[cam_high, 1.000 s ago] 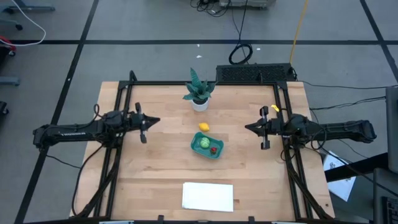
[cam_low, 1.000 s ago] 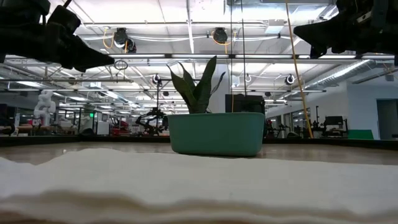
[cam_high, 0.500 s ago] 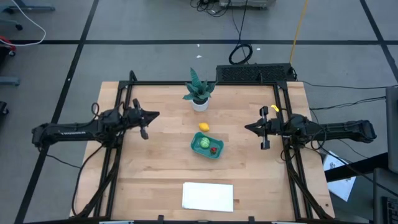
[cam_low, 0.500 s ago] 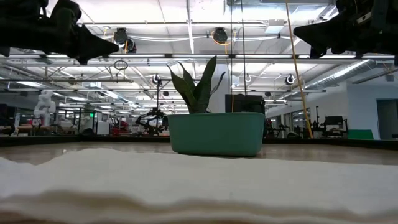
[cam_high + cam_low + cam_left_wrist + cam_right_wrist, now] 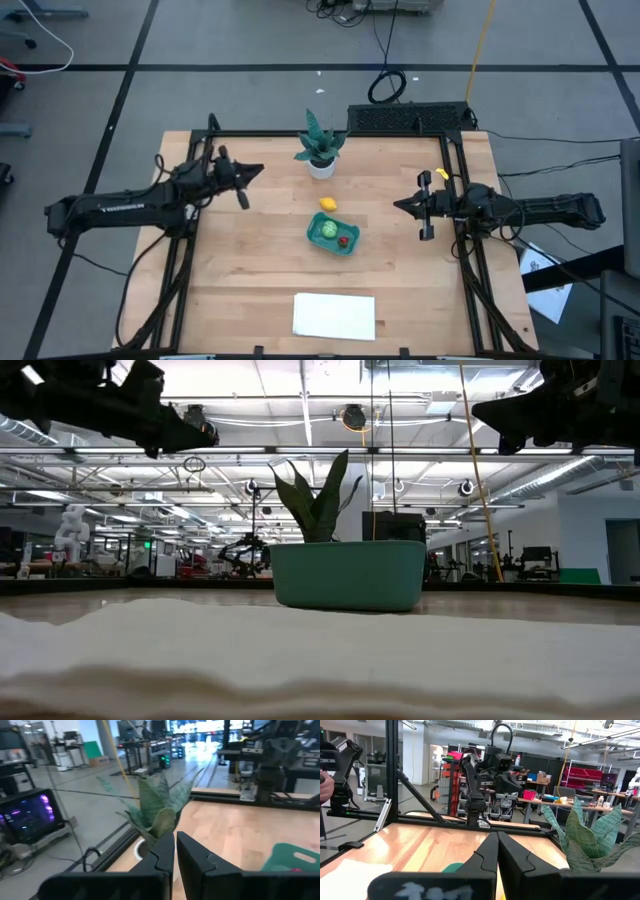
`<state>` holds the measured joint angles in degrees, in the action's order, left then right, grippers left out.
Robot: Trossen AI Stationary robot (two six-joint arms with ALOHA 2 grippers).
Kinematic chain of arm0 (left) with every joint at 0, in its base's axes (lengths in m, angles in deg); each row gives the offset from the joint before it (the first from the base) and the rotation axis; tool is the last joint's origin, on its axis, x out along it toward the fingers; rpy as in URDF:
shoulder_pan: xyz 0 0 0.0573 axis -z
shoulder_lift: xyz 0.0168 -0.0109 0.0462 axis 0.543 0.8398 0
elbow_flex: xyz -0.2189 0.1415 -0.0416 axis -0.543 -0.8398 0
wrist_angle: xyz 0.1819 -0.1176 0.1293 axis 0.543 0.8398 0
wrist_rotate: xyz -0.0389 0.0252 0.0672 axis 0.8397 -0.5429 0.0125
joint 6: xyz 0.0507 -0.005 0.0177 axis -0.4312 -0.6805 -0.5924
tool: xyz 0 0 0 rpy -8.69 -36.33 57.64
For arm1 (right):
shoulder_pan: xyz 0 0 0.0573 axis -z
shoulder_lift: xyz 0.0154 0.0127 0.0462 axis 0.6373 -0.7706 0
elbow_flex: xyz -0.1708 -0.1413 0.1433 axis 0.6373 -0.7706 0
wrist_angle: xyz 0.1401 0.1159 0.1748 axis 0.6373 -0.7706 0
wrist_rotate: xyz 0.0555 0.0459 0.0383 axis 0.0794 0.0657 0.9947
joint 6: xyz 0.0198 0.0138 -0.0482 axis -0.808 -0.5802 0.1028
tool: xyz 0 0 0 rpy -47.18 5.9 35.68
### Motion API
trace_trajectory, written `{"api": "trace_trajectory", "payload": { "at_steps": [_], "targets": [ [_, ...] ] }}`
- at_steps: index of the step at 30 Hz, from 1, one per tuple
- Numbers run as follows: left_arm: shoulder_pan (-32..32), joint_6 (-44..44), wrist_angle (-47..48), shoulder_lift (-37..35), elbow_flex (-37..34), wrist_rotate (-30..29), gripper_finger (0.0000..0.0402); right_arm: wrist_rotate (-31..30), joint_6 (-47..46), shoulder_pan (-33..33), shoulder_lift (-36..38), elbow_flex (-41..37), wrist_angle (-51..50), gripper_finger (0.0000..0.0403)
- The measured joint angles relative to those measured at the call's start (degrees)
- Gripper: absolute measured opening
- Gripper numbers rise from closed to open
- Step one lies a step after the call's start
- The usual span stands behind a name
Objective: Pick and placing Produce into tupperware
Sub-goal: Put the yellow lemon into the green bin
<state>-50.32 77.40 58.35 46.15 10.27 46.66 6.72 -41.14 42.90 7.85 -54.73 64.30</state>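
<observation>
Left end effector (image 5: pixel 254 171) well apart from lemon (image 5: pixel 327 204)

A wooden worktop (image 5: pixel 260 270) is framed by black rails (image 5: pixel 330 134) and stands on a grey floor (image 5: pixel 250 40) crossed by dark lines. Cables (image 5: pixel 385 85) are coiled on the floor beyond the far edge. A wide hall with ceiling lights (image 5: pixel 345 415), workbenches (image 5: pixel 545 802) and a lit monitor (image 5: pixel 27 815) is seen behind.

2 produce pcs (image 5: pixel 328 229) in tupperware (image 5: pixel 333 236) | lemon (image 5: pixel 327 204) just behind it | plant (image 5: pixel 320 146) farther behind | sheet (image 5: pixel 334 316) in front
</observation>
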Motion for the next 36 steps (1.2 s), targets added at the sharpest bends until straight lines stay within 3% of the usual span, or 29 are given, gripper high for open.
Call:
{"api": "trace_trajectory", "payload": {
  "at_steps": [8,14,22,31,36],
  "targets": [
    [-4.3,-0.9,-0.7,8.9,5.1,7.8,0.0026,0.0,0.0,0.0,0.0,0.0,-0.6,0.0000],
    [-6.5,-0.8,-8.1,15.2,5.6,15.6,0.0026,0.0,0.0,0.0,0.0,0.0,-0.7,0.0000],
    [-9.0,1.9,-16.1,23.9,5.6,17.9,0.0026,0.0,0.0,0.0,0.0,0.0,-0.8,0.0000],
    [-12.4,3.5,-22.8,27.9,5.6,23.7,0.0026,0.0,0.1,0.0,0.0,0.0,-0.9,0.0000],
    [-13.5,3.2,-19.0,28.5,8.8,28.5,0.0026,0.0,0.2,0.0,0.0,0.0,-0.9,0.0000]
  ]
}}
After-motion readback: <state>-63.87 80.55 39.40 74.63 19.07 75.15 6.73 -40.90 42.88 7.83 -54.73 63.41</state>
